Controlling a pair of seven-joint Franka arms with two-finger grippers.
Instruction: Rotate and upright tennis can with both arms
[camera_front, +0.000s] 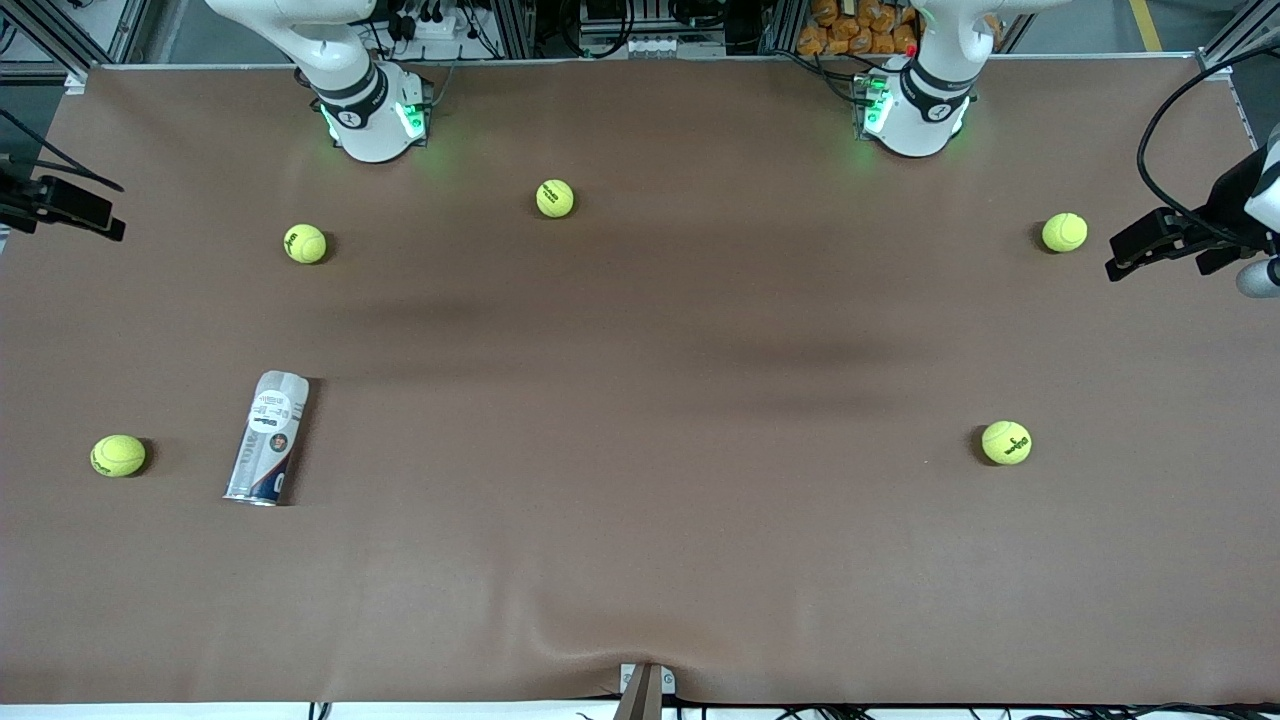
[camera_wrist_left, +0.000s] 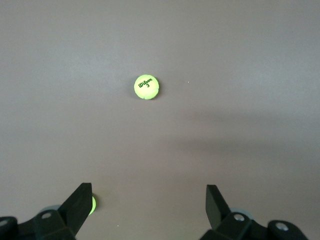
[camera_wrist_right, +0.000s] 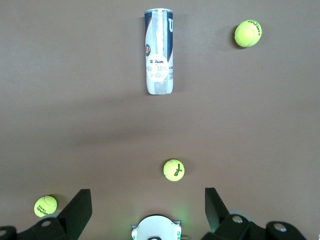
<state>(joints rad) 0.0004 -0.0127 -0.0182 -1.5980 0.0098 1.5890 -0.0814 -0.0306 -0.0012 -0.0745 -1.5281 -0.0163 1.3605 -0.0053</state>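
The tennis can (camera_front: 268, 437) lies on its side on the brown table, toward the right arm's end, with its metallic rim nearer the front camera. The right wrist view shows the tennis can (camera_wrist_right: 159, 51) whole, white and navy label up. My right gripper (camera_front: 95, 215) hangs over the table's edge at the right arm's end, well apart from the can. Seen from its wrist, the right gripper (camera_wrist_right: 148, 202) is open and holds nothing. My left gripper (camera_front: 1125, 255) hovers over the left arm's end of the table; in its wrist view the left gripper (camera_wrist_left: 148, 200) is open and empty.
Several yellow-green tennis balls lie scattered: one ball (camera_front: 118, 455) beside the can, another (camera_front: 305, 243) farther from the camera, one (camera_front: 555, 198) between the bases, two (camera_front: 1064, 232) (camera_front: 1006, 442) toward the left arm's end. A ball (camera_wrist_left: 146, 87) shows under the left gripper.
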